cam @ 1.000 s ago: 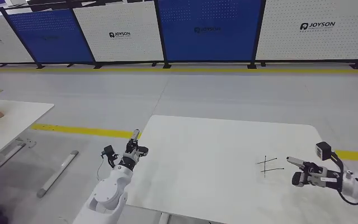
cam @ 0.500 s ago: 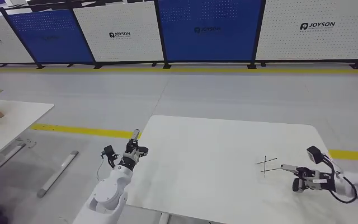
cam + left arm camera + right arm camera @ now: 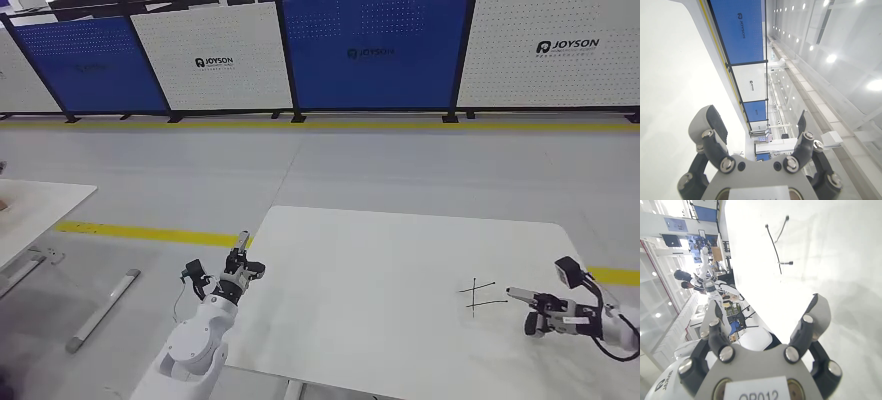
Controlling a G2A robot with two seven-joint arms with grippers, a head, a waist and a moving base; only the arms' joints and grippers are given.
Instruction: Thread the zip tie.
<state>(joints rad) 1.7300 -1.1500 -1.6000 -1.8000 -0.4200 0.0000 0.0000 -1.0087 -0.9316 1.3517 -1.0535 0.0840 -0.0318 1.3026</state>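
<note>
Three thin black zip ties (image 3: pixel 478 294) lie crossed on the white table (image 3: pixel 400 260) near its right side. In the right wrist view the longest zip tie (image 3: pixel 774 245) runs between two shorter ones (image 3: pixel 781 228) (image 3: pixel 785 263). My right gripper (image 3: pixel 512 294) (image 3: pixel 766 308) hovers just right of the ties, open and holding nothing, a short gap away from them. My left gripper (image 3: pixel 240 248) (image 3: pixel 759 121) sits at the table's left edge, pointing away from me, open and with nothing between its fingers.
The table's left edge (image 3: pixel 250 290) runs beside the left arm. A second white table (image 3: pixel 40 205) stands farther left across the floor. Blue and white partition panels (image 3: pixel 375 55) line the back of the room.
The right arm shifted slightly left toward the zip ties, then eased back a little to the right. The left arm has not moved.
</note>
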